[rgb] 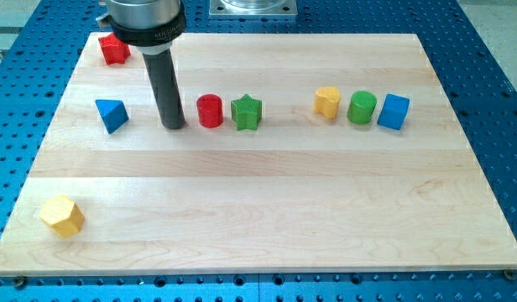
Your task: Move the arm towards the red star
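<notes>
Clearly the approach is only getting under way — my tip point(173, 126) is resting on the wooden board point(267, 226) in the middle row, between the blue triangular block point(112, 114) on the view's left and the red cylinder point(210, 111) on the view's right, just beside the cylinder but, as far as I can tell, not touching it. The rod is standing upright and is carrying nothing; having no jaws, it is neither open nor closed, and no block is pressed against its end.

The red star point(114, 49) is sitting at the view's top left corner of the board, near the edge and partly tucked behind the arm's dark collar. It is lying well apart from my tip, up and to the left, so I am judging nearly the whole travel as still remaining. The path that way is looking free, with the blue triangular block lying a little off the line.

Elsewhere, the green star point(247, 112) is standing just right of the red cylinder; further right the yellow block point(327, 101), green cylinder point(362, 108) and blue cube point(394, 111) are forming a close row, and a yellow hexagonal block point(62, 216) is sitting alone at the bottom left.

No containers are showing — nothing is holding anything.
</notes>
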{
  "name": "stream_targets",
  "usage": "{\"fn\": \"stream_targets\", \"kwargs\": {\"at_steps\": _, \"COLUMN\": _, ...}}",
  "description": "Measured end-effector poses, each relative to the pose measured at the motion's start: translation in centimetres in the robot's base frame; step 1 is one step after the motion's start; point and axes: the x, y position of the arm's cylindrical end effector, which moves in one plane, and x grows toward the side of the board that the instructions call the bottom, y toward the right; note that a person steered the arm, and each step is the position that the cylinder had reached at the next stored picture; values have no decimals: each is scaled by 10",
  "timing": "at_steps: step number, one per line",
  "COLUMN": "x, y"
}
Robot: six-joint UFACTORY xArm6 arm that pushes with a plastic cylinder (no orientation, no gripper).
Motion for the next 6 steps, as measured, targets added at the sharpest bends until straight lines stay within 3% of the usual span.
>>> {"fn": "stream_targets", "kwargs": {"at_steps": 2, "x": -4, "y": 28}}
{"fn": "stream_targets", "kwargs": {"at_steps": 3, "x": -61, "y": 24}}
{"fn": "stream_targets", "kwargs": {"at_steps": 4, "x": -153, "y": 14}}
{"fn": "stream_targets", "kwargs": {"at_steps": 5, "x": -207, "y": -20}}
{"fn": "stream_targets", "kwargs": {"at_steps": 6, "x": -209, "y": -77}}
